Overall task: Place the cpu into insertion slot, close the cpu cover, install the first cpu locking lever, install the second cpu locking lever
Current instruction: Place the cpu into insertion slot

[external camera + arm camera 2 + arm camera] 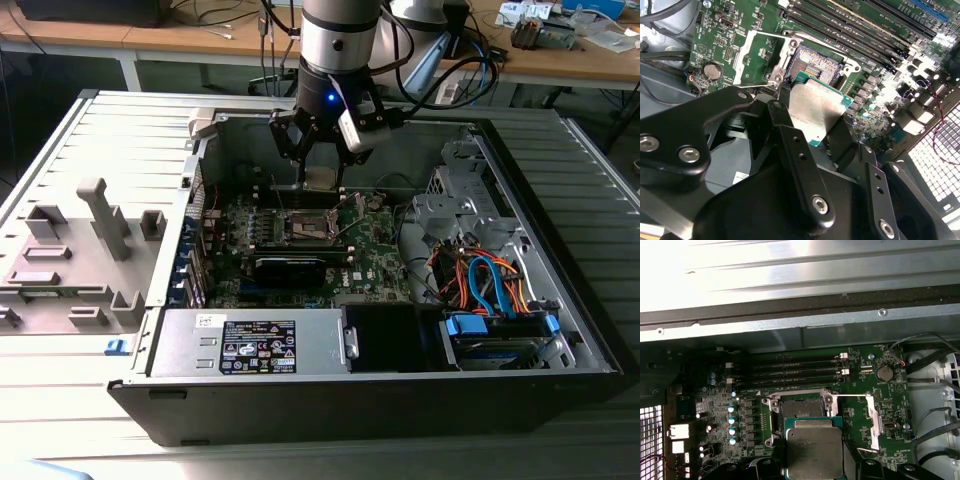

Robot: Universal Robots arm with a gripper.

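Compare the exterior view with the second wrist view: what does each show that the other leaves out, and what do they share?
Exterior view: the whole computer case, its power supply, blue cables and a grey tray at the exterior view's left. Second wrist view: a coin battery and a white mesh panel. Shared: the gripper holding the chip above the socket, whose cover stands open.

I see a dull, faintly brushed metal top on the small square silver-grey cpu (815,112), bright glossy metal rimming the dark square insertion slot (816,62), and matt black gripper fingers (790,147).
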